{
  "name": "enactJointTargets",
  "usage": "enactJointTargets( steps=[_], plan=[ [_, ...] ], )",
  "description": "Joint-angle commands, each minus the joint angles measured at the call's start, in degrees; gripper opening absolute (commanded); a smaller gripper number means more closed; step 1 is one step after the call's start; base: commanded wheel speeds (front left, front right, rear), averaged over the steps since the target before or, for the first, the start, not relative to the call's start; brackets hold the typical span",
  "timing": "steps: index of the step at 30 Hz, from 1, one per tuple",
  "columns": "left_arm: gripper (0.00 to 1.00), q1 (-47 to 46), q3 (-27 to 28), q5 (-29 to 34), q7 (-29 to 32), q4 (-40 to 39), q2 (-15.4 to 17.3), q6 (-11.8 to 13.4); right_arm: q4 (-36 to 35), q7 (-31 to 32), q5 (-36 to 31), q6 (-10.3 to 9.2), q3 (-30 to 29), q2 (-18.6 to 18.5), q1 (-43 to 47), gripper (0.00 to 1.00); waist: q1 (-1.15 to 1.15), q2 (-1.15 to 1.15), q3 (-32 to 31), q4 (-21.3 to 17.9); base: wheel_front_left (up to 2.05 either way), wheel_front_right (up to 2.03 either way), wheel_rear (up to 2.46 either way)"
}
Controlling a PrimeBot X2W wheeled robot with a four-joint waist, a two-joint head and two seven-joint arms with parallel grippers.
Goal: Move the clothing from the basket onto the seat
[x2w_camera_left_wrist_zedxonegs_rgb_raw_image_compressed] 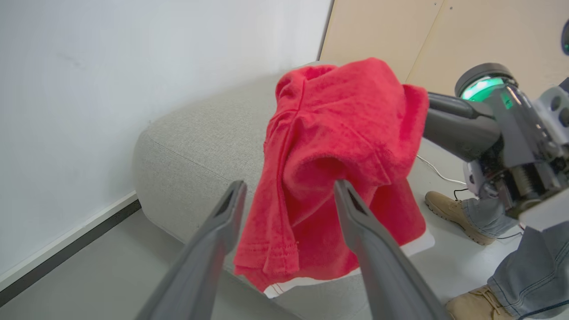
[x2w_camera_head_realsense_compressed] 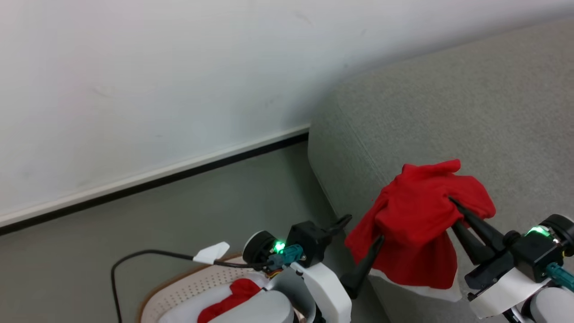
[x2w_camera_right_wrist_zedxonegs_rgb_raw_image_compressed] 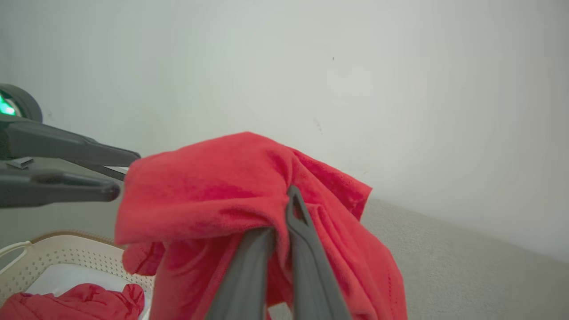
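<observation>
Held garment: red clothing (x2w_camera_head_realsense_compressed: pixel 417 215), bunched and hanging over the near rounded edge of the seat (x2w_camera_head_realsense_compressed: pixel 448 112). Its long axis runs downward, and the white-trimmed hem droops past that edge along the seat's side face.
Right gripper (x2w_camera_head_realsense_compressed: pixel 454 208): jaws clamped together on a fold at the top of the bunch, above the seat's top. This arm is the nearer one and carries the garment.
Left gripper (x2w_camera_head_realsense_compressed: pixel 364 228): jaws spread wide and gripping nothing, just off the seat's edge on the floor side. The cloth hangs ahead of them (contact with the lower finger cannot be settled).
Deciding relation: the seat's edge and the floor lie beyond the garment from the right jaws — judged, a release here risks a slide off the edge.
Basket (x2w_camera_head_realsense_compressed: pixel 188 282): on the floor near the seat's end and apart from it, with another red piece (x2w_camera_head_realsense_compressed: pixel 233 296) inside.
Obscured: the basket is largely hidden by the left arm — whether the hem touches the seat is unclear.
</observation>
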Motion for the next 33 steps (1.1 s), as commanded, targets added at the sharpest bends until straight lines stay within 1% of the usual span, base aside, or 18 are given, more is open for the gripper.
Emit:
enactJointTargets(
  steps=[1, 4, 7, 11, 13, 18, 21, 26, 30, 33],
  plan=[
    [1.0, -1.0, 0.0, 1.4, 0.2, 0.6, 0.0, 0.0, -0.3, 0.0, -0.3, -0.14, -1.3, 0.6, 0.3, 0.0, 0.0, 0.0, 2.4, -2.1, 0.0, 0.0, 0.0],
    [1.0, -2.3, -0.2, 1.6, 0.2, 1.3, -0.5, 0.0, -0.1, 0.0, -0.5, -0.14, -3.6, 1.0, 0.1, 0.0, 0.0, 0.0, 4.2, -2.4, 0.0, 0.0, 0.0],
    [1.0, -4.4, -0.2, 2.2, 0.7, 2.3, -0.6, -0.3, 0.4, 0.0, 0.1, -0.14, -7.2, 1.7, -1.2, 0.0, 0.0, 0.0, 6.9, -1.8, 0.0, 0.0, 0.0],
    [1.0, -9.0, -0.1, 3.7, 1.8, 3.2, -1.3, -0.4, 2.2, 0.0, 0.7, -0.14, -12.9, 1.7, -5.0, 0.0, 0.0, 0.0, 12.8, 0.0, 0.0, 0.0, 0.0],
    [1.0, -11.4, -0.1, 4.8, 2.4, 3.9, -1.5, -0.6, 4.2, 0.0, 1.4, -0.14, -15.5, 1.7, -7.8, 0.0, 0.0, 0.0, 15.8, 1.1, 0.0, 0.0, 0.0],
    [1.0, -16.8, -0.6, 6.6, 3.2, 5.6, -3.2, -1.0, 12.1, 0.0, 2.8, -0.14, -21.2, -0.8, -16.0, 0.0, 0.0, 0.0, 22.5, 5.1, 0.0, 0.0, 0.0],
    [1.0, -20.0, -0.8, 7.9, 3.1, 6.4, -4.3, -1.0, 17.0, 0.0, 2.9, -0.14, -25.0, -3.1, -21.6, 0.0, 0.0, 0.0, 26.3, 7.8, 0.0, 0.0, 0.0],
    [1.0, -24.1, -0.6, 9.0, 2.2, 7.1, -5.5, -0.3, 23.6, 0.0, 3.3, -0.14, -32.6, -7.2, -30.4, 0.0, 0.0, 0.0, 31.8, 11.4, 0.0, 0.0, 0.0],
    [1.0, -26.0, -0.6, 9.8, 1.1, 7.0, -6.1, 0.5, 28.6, 0.0, 3.3, -0.14, -38.5, -8.3, -34.5, 0.0, 0.0, 0.0, 34.6, 13.6, 0.0, 0.0, 0.0],
    [1.0, -26.9, -0.8, 9.9, 0.6, 6.6, -6.3, 1.1, 32.6, 0.0, 2.7, -0.14, -41.4, -8.8, -36.3, 0.0, 0.0, 0.0, 36.2, 15.2, 0.0, 0.0, 0.0]
  ],
)
